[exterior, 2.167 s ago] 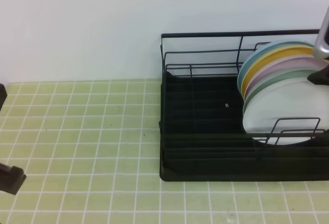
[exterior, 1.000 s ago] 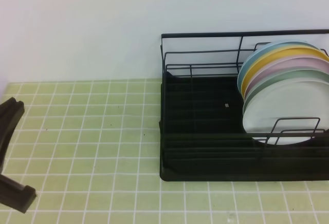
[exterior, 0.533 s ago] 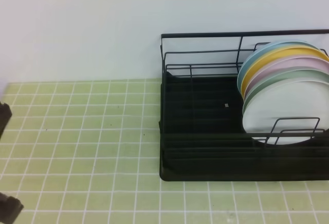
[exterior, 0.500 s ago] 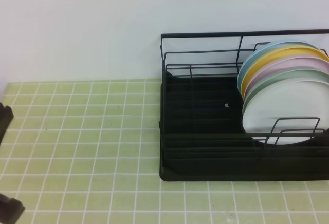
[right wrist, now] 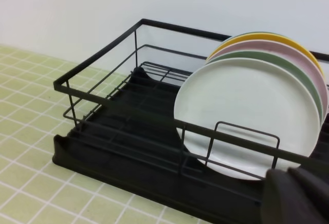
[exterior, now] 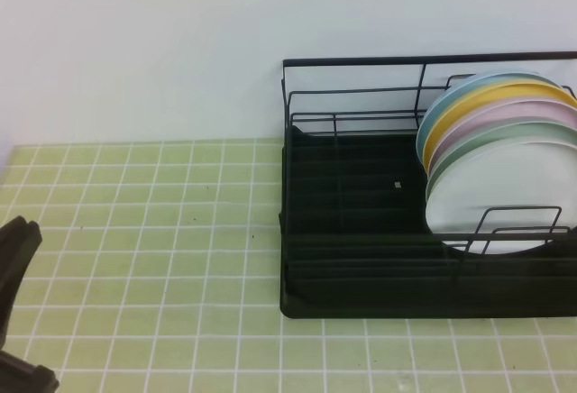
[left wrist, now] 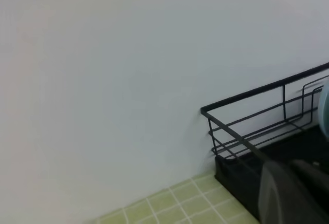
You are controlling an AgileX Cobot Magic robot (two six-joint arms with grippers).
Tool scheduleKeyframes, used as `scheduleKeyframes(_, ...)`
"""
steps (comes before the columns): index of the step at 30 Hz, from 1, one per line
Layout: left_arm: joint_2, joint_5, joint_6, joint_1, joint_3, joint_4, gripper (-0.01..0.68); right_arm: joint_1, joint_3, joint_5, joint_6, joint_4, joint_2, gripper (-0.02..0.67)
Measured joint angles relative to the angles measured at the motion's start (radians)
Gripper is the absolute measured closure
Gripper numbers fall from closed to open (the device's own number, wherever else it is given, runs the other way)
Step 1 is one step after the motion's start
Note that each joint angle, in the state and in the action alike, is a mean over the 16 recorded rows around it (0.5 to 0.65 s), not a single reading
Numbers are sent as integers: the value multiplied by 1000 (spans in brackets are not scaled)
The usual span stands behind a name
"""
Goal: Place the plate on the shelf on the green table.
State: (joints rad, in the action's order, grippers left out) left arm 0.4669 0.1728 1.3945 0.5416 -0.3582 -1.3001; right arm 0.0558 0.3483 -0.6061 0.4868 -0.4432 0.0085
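Observation:
The white plate (exterior: 487, 199) stands upright as the front plate in the black wire shelf (exterior: 361, 276), at the shelf's right end on the green table (exterior: 162, 231). The right wrist view shows the plate (right wrist: 247, 111) behind a wire divider of the shelf (right wrist: 103, 152). My left gripper (exterior: 36, 307) is at the far left edge, open and empty, far from the shelf. In the left wrist view one finger (left wrist: 288, 196) shows before the shelf (left wrist: 234, 175). My right gripper is out of the exterior view. One dark finger (right wrist: 295, 198) shows low right, holding nothing.
Behind the white plate stand a mint-green plate (exterior: 505, 132), a pink plate (exterior: 491, 114), a yellow plate (exterior: 491, 95) and a blue plate (exterior: 451, 95). The shelf's left half holds no plates. A white wall runs behind the table.
The right arm, at the upper right by the plates 2.2 s ago, has left the exterior view. The left gripper's fingers have shifted about at the left edge. The plates have not moved.

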Motion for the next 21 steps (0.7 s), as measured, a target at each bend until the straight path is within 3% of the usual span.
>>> scheduleKeyframes(14, 0, 9, 13, 0, 1, -270, 675, 0, -14, 9, 4, 5, -1, 652)
scheduleKeyframes(21, 0, 12, 14, 0, 1, -382, 675, 0, -25, 28, 5, 78, -1, 652)
